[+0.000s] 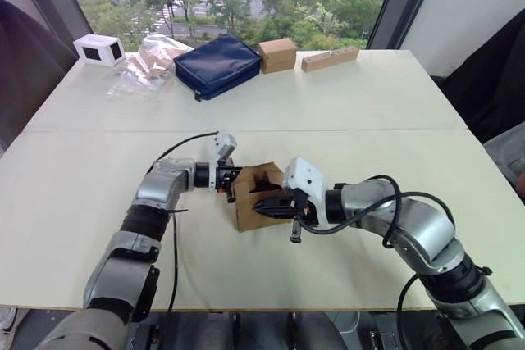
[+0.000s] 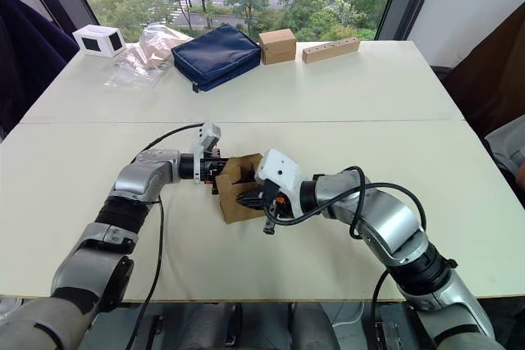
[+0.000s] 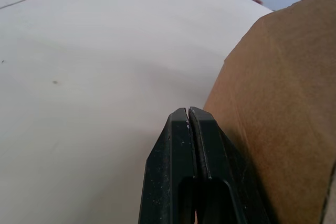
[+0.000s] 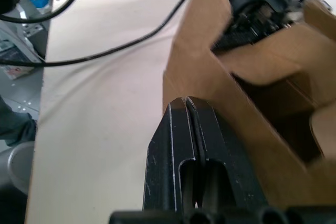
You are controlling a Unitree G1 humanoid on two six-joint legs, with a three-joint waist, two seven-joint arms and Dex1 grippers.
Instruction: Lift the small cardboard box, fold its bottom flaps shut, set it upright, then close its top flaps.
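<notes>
**Flaps being folded on the box, between both arms**

The small cardboard box (image 1: 256, 196) sits on the white surface (image 1: 385, 104), near the front middle, between the two arms. Its open end faces up and toward the right arm, and loose flaps (image 2: 246, 171) stand out from it. I cannot tell for sure if these are the bottom flaps or the top ones. By my judgement the work is in an early step: the flaps are being pushed shut, and the box is not yet closed at this end.

The left end effector (image 1: 234, 176) touches the far left side of the box; in the left wrist view its two fingers (image 3: 181, 145) are pressed together with nothing between them, just beside a brown wall. The right end effector (image 1: 261, 209) reaches over the open end, also clenched and empty, with its fingers (image 4: 181, 140) lying along a cardboard edge.

The next move calls for one arm to steady the box while the other presses the standing flaps inward, one after another. A flap can spring back, and the light box may slide on the smooth surface.

At the far edge, well apart, lie a navy pouch (image 1: 217, 65), a second brown box (image 1: 277, 54), a long wooden block (image 1: 330, 58), a white box (image 1: 98, 49) and a clear plastic bag (image 1: 148, 59). Nothing stands in the way.
</notes>
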